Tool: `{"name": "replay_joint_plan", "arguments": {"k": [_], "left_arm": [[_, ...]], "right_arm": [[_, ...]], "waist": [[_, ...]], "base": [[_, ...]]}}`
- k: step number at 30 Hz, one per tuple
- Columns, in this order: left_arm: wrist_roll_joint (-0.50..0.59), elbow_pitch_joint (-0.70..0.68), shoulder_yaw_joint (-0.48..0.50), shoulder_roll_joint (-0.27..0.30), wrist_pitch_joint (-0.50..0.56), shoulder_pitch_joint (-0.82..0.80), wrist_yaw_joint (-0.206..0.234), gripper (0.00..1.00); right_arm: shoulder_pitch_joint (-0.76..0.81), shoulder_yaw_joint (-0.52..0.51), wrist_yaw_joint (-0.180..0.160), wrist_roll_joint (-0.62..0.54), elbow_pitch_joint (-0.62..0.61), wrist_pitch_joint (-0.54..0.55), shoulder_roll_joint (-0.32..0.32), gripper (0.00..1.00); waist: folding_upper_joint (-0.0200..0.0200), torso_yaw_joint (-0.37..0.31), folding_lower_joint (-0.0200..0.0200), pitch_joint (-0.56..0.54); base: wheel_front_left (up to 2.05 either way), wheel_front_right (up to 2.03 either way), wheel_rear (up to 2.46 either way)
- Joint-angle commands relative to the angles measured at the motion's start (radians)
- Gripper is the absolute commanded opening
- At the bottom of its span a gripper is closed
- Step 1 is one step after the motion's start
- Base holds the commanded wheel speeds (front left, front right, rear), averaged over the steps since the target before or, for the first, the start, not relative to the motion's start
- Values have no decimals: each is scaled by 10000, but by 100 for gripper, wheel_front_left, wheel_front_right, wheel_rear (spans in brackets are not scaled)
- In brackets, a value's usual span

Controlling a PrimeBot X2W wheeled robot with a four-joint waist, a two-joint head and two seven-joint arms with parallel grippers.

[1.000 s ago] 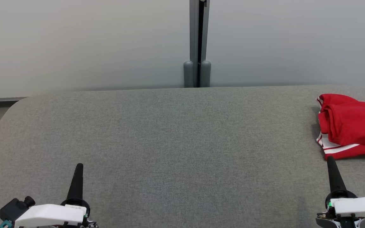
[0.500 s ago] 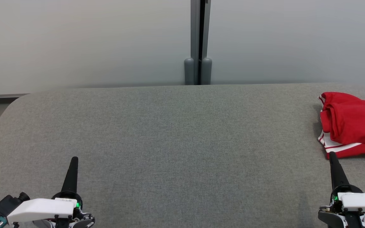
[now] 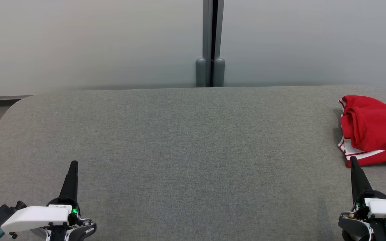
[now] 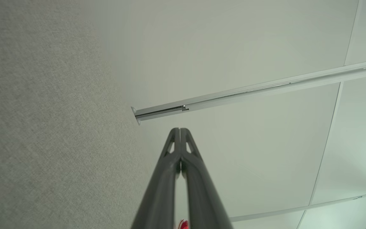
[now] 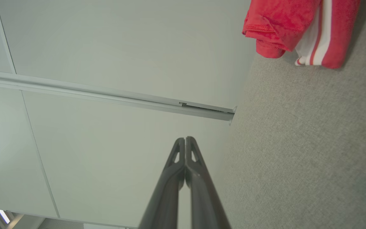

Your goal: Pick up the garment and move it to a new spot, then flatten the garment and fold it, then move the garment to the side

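Grey fabric counter (image 3: 186,140) fills the foreground; red garment (image 3: 374,130) lies folded at its right end, partly cut off from view; left jaws and right jaws pressed together, empty, over its near edge.

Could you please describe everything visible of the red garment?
The garment is a soft-looking red jersey with white-and-red striped trim and a scrap of dark print at the picture's edge. It lies loosely folded in layers at the far right of the grey fabric-covered table, partly cut off. Only the table touches it; the shut right tool is short of it.
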Motion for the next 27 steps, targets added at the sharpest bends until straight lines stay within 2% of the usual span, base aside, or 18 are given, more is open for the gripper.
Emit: {"name": "replay_joint_plan", "arguments": {"k": [1,23,27], "left_arm": [[-172,-4,80,43,44,-283,-76,0],[-1594,254,489,-3,495,-629,-300,0],[-1522,249,498,-20,501,-613,-293,0]], "right_arm": [[-184,-37,-1,212,-11,74,-36,0],[-463,-305,-2,1744,138,522,9,0],[-459,-318,-2,1686,135,542,23,0]], "waist": [[-1,3,0,10],[-1,48,0,205],[-1,48,0,205]], "base": [[0,0,0],[0,0,0],[0,0,0]]}}
